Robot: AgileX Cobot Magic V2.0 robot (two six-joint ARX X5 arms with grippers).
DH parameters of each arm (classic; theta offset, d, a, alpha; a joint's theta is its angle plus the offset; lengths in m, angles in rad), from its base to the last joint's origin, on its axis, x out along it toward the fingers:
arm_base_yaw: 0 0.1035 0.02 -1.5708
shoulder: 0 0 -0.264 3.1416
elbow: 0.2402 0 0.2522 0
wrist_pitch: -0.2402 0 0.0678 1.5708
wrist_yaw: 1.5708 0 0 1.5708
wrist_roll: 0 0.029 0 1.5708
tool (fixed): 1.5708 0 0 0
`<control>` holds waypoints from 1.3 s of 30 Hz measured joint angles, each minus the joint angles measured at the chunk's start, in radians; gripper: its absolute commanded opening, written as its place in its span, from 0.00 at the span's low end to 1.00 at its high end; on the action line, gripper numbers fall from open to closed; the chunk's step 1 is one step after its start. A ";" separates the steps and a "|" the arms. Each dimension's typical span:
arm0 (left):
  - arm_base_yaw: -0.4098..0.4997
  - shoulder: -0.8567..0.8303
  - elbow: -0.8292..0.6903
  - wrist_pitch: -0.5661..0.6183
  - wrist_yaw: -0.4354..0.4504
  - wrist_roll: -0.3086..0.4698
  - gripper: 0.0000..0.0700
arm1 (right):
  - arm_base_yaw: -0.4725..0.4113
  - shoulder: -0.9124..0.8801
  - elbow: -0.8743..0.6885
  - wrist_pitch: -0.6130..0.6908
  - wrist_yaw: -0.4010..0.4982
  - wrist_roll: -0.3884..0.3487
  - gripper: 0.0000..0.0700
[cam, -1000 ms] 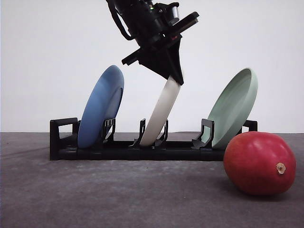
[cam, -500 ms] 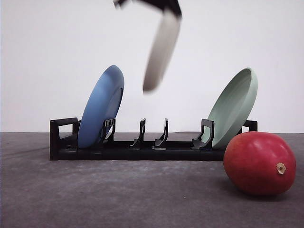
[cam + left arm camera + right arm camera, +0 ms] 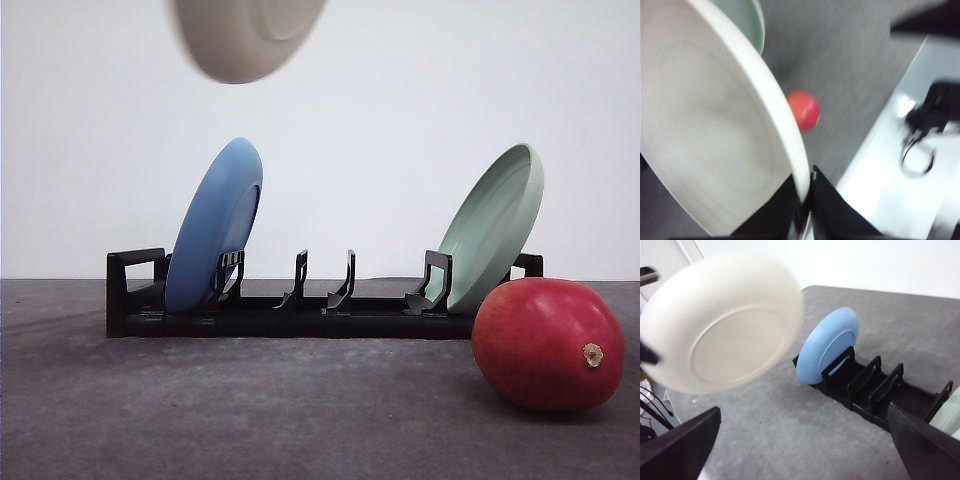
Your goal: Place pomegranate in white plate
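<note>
- White plate point(image 3: 245, 38): the left gripper point(image 3: 805, 212) is pinching its rim between clenched jaws, carrying it high in front of the rack point(image 3: 300, 310). The hold is an edge hold only, so the motion-blurred plate may be slipping or swinging loose.
- A second ago it was standing in the rack's middle slot; it is now hanging clear of it, leaving that slot bare.
- Pale green plate point(image 3: 495, 225): leaning at the rack's right end.
- Pomegranate point(image 3: 548, 344): resting on the counter point(image 3: 250, 410) just right of the rack's front, touching nothing above; a careless plate descent risks nudging it into rolling.
- Right gripper point(image 3: 805, 450): jaws spread wide, grasping nothing.
</note>
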 measured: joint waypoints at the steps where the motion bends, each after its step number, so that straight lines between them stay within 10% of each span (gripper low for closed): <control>1: -0.020 0.001 -0.003 -0.018 -0.038 0.000 0.00 | 0.000 0.000 0.000 -0.009 0.000 0.000 1.00; 8: -0.150 0.002 -0.202 0.015 -0.275 -0.029 0.00 | 0.000 0.000 0.000 -0.044 0.001 0.000 1.00; 20: -0.200 0.065 -0.748 0.385 -0.347 -0.061 0.00 | 0.000 0.000 0.000 -0.060 0.005 -0.001 1.00; 34: -0.211 0.235 -0.814 0.535 -0.405 -0.064 0.01 | 0.000 0.000 0.000 -0.062 0.005 -0.001 1.00; 39: -0.211 0.238 -0.814 0.539 -0.384 -0.078 0.53 | 0.000 0.000 0.000 -0.062 0.005 -0.001 1.00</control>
